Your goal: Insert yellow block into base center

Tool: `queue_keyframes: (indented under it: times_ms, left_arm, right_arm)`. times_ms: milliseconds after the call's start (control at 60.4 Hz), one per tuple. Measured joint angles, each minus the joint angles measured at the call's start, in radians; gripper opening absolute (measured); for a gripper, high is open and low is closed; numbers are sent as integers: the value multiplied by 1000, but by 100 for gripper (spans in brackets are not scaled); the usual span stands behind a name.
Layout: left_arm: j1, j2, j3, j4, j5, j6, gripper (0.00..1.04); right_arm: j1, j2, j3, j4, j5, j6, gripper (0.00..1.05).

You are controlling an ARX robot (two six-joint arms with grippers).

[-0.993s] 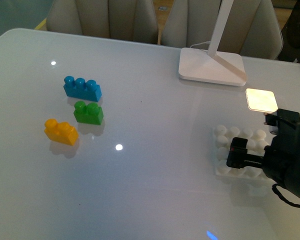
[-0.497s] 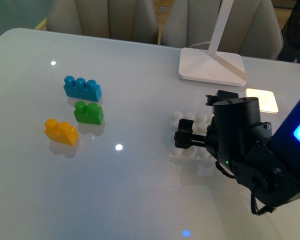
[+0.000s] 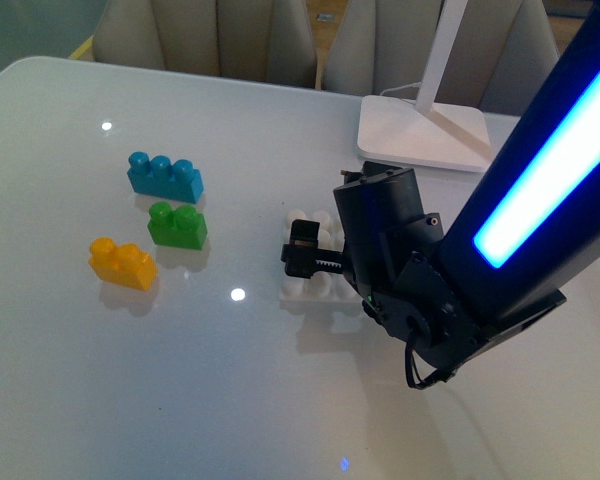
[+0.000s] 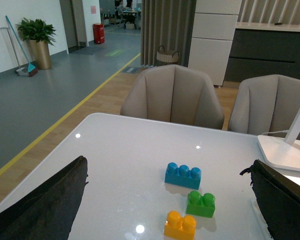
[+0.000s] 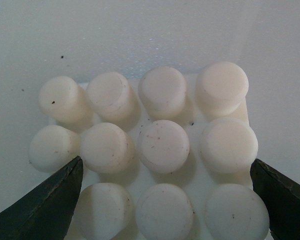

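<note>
The yellow block (image 3: pixel 122 262) lies on the white table at the left, in front of the green brick (image 3: pixel 177 225); it also shows in the left wrist view (image 4: pixel 180 225). The white studded base (image 3: pixel 310 285) sits near the table's middle, mostly hidden by my right arm. My right gripper (image 3: pixel 305 255) is open over the base. In the right wrist view the base's studs (image 5: pixel 162 145) fill the frame between the two dark fingertips (image 5: pixel 50 202). My left gripper (image 4: pixel 170 235) is open and empty, above the table's left side, facing the three bricks.
A blue three-stud brick (image 3: pixel 164 178) lies behind the green brick (image 4: pixel 200 204); it shows in the left wrist view (image 4: pixel 183 176) too. A white lamp foot (image 3: pixel 423 133) stands at the back right. Beige chairs (image 4: pixel 172 100) stand behind the table.
My right gripper has pushed the base leftward across the table, from the right edge toward the middle. The three bricks have not moved.
</note>
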Motion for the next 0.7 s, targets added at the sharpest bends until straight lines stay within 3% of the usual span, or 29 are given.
queue_keyframes:
  times_ms: [414, 695]
  left_arm:
    - [0, 0, 0, 0, 0, 0, 97]
    - [0, 0, 0, 0, 0, 0, 97]
  right_arm:
    - [92, 29, 117, -86, 21, 83, 96]
    - [100, 36, 148, -101, 22, 109, 96]
